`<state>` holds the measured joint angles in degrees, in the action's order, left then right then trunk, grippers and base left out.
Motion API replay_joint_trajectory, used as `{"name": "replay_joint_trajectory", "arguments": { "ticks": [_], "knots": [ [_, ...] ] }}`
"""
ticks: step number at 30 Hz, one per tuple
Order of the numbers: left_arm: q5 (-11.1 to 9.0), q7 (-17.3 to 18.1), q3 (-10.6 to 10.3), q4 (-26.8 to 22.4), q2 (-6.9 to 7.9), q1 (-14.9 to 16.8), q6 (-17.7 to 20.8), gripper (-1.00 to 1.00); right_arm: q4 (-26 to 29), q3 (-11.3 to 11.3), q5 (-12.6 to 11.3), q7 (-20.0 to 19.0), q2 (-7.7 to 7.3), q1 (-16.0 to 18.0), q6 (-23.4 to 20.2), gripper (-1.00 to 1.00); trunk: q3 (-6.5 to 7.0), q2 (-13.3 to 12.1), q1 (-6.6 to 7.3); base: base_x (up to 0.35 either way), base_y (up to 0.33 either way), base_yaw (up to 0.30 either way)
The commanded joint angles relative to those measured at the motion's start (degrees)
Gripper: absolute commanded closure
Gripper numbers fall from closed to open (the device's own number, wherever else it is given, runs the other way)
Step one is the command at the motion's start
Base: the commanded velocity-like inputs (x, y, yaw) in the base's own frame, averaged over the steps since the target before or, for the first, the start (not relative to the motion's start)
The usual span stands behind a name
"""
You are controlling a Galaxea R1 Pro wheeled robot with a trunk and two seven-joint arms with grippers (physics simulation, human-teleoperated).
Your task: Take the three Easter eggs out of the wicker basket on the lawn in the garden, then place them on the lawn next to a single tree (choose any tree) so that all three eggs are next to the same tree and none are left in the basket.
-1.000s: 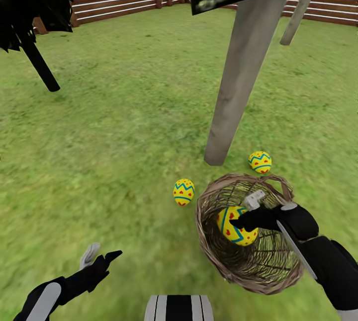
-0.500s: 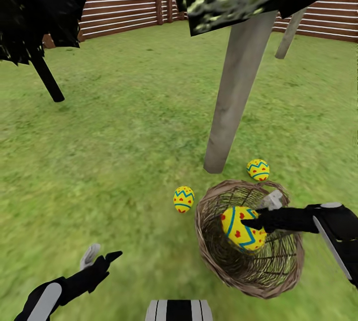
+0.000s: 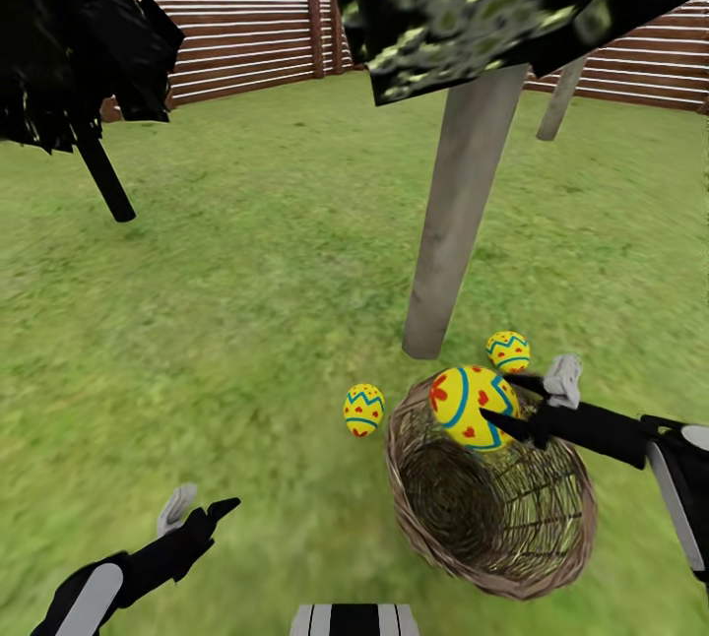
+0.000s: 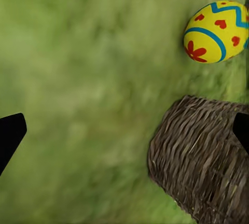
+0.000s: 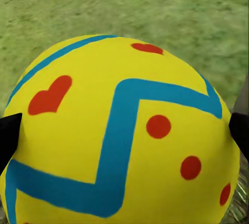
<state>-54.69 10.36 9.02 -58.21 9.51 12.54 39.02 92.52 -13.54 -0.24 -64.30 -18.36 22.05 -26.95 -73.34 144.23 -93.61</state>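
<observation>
Yellow with red marks and blue zigzags, the third egg (image 3: 473, 406) sits between the fingers of our right tool (image 3: 527, 405), raised at the far rim of the wicker basket (image 3: 492, 508), in the lower right of the head view. The right wrist view shows this egg (image 5: 119, 135) spanning the gap between both fingertips, so we judge the right tool closed on it, with the fingers as far apart as the egg's width.

Risk 1: slip. The egg is round and smooth, and we judge that the contact areas are small. A fast swing or a loosened grip could drop it into the basket, which would leave the task unfinished.

Risk 2: collision. The egg hangs close over the rim. A low traverse could clip the wicker and tip or shift the basket toward the two eggs on the lawn (image 3: 246, 301).

Risk 3: poor placement. One egg (image 3: 363, 409) lies on the grass just left of the basket; another egg (image 3: 509, 349) lies just beyond it, close to the foot of the pale trunk of the tree (image 3: 458, 222) at centre frame. A release from height could let the third egg roll away from that trunk or knock the others away from it.

Our left tool (image 3: 197, 508), in the lower left of the head view, has its fingers apart and grips nothing. Its wrist view shows the basket wall (image 4: 202, 156) and an egg (image 4: 217, 31) beyond it.
</observation>
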Motion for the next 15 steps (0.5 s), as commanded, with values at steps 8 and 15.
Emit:
{"name": "replay_joint_trajectory", "arguments": {
  "ticks": [8, 15],
  "knots": [
    [0.02, -0.02, 0.12, 0.54, -0.02, 0.03, 0.27, -1.00, 0.04, -10.87, -0.02, -15.71, 2.40, -1.81, 5.32, 1.00, 1.74, -0.09, 0.21, 0.000, 0.000, 0.000],
    [0.02, 0.02, 0.18, 0.78, -0.08, 0.03, 0.26, -1.00, 0.03, -16.74, -1.69, -21.08, 8.60, -2.04, 12.47, 1.00, 2.85, -0.16, 0.34, 0.000, 0.000, 0.000]
  ]
}}
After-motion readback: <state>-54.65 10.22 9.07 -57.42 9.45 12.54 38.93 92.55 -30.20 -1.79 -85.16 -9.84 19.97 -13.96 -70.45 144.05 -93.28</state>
